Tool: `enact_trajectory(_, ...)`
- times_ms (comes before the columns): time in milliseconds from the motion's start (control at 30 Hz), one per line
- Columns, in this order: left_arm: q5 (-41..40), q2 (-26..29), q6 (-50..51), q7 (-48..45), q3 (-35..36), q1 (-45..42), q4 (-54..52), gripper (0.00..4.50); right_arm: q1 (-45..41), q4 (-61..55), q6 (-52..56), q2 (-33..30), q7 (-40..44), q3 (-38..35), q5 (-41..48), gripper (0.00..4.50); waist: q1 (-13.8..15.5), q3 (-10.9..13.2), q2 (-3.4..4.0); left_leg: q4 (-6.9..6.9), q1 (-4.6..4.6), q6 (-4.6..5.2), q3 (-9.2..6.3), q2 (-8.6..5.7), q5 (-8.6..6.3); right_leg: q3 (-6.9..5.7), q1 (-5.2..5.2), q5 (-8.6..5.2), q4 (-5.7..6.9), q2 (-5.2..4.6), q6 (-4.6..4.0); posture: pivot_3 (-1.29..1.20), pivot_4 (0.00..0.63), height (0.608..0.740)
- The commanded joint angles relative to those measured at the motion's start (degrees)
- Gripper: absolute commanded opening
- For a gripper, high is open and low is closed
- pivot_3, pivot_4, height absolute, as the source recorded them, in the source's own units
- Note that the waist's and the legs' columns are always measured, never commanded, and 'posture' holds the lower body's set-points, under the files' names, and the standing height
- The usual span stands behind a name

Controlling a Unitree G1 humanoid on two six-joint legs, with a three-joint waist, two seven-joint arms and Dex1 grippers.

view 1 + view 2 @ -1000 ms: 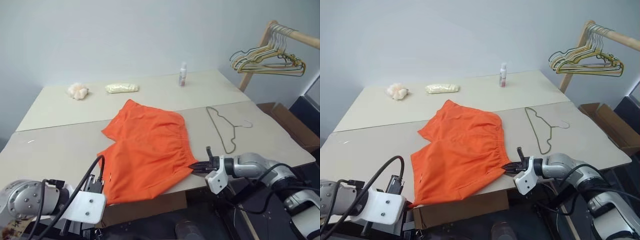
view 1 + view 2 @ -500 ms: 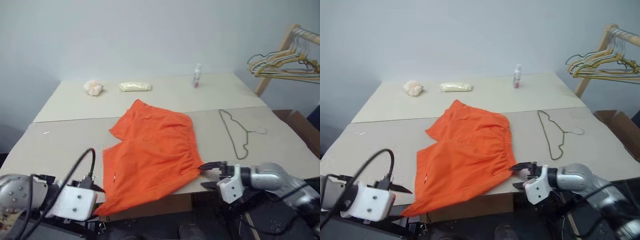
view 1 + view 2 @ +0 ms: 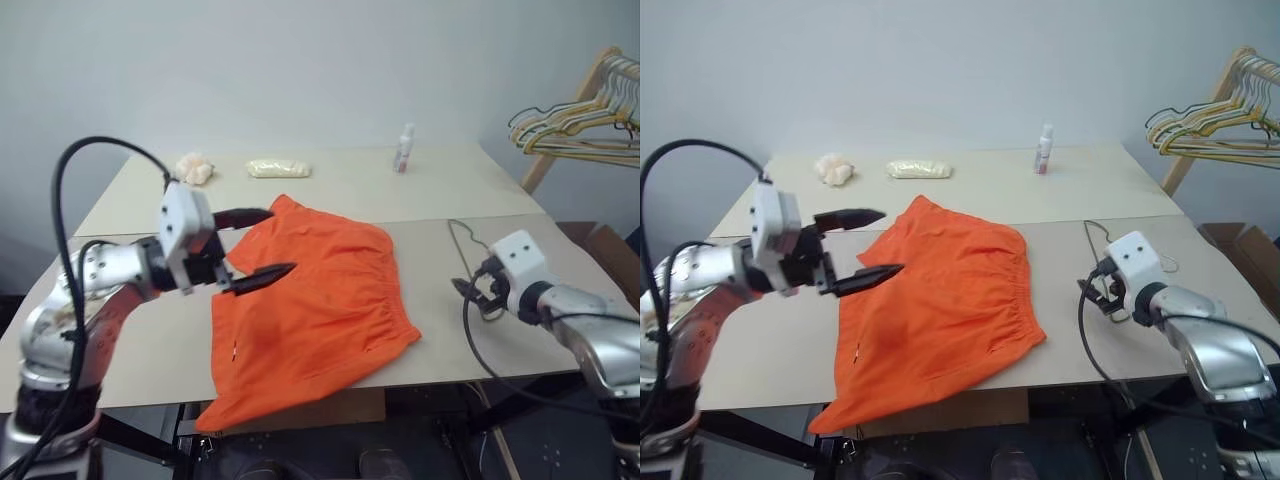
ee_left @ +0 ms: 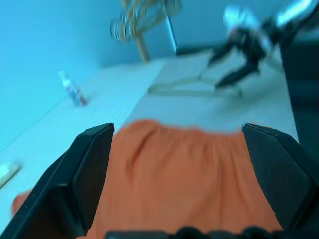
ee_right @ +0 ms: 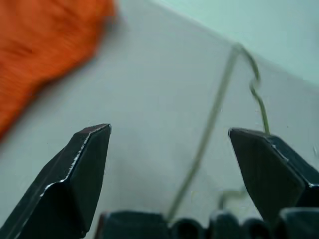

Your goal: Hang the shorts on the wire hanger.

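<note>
Both pincers wide open (empty), left pincer (image 3: 258, 243) over shorts (image 3: 320, 300), right pincer (image 3: 478, 293) above wire hanger (image 5: 214, 119), bottle (image 3: 404, 149) beyond.

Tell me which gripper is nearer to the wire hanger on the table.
Right. The right gripper, fingers open, hovers directly over the wire hanger. The left gripper, also open, is over the far side of the shorts.

silver-grey metal arms with rounded joint housings. white boxy wrist blocks behind each gripper. left gripper (image 3: 254, 246) and right gripper (image 3: 1098, 295) tipped with two tapered black fingers (image 4: 84, 172). thick black cables looping from the forearms, the left one arching high.
</note>
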Motion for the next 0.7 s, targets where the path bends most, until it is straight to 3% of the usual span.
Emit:
enact_trajectory(33,-3.12,-1.89,2.19,1.26,-0.92,-5.1,2.02,4.47,-5.67,4.74,11.61,0.63,-3.26,-2.99,-0.96,4.37,-0.55,-0.01,0.01,0.0,-0.07,0.0,-0.01,-0.01,0.0,-0.01,-0.04,0.0,0.0,0.0,0.0,-0.26,0.0,0.74)
enact_trajectory(233,-2.74,-2.49,1.76,-0.78,-3.9,-6.81,2.89,4.47,-12.07,16.59,14.31,2.17,-2.38,-0.03,-3.96,4.37,-2.87,-0.02,0.03,0.01,-0.04,0.03,0.0,-0.07,0.01,-0.01,0.02,-0.01,-0.02,0.01,0.01,-0.27,0.0,0.74)
enact_trajectory(400,-2.49,-2.33,1.3,-0.91,-4.35,-5.87,2.17,4.47,-15.31,25.07,9.47,3.51,1.12,2.34,-6.13,4.37,-5.1,-0.04,0.07,0.02,0.04,0.03,0.01,-0.04,0.01,0.01,0.1,-0.01,-0.03,0.08,0.02,-0.27,0.0,0.74)
enact_trajectory(700,-2.26,-1.22,1.13,-0.94,-3.64,-4.31,1.22,4.47,-17.93,29.01,3.1,5.73,1.64,1.2,-9.04,4.37,-6.55,-0.05,0.09,0.02,0.1,0.03,0.0,-0.02,0.01,0.02,0.15,-0.02,0.0,0.1,0.03,-0.25,0.0,0.74)
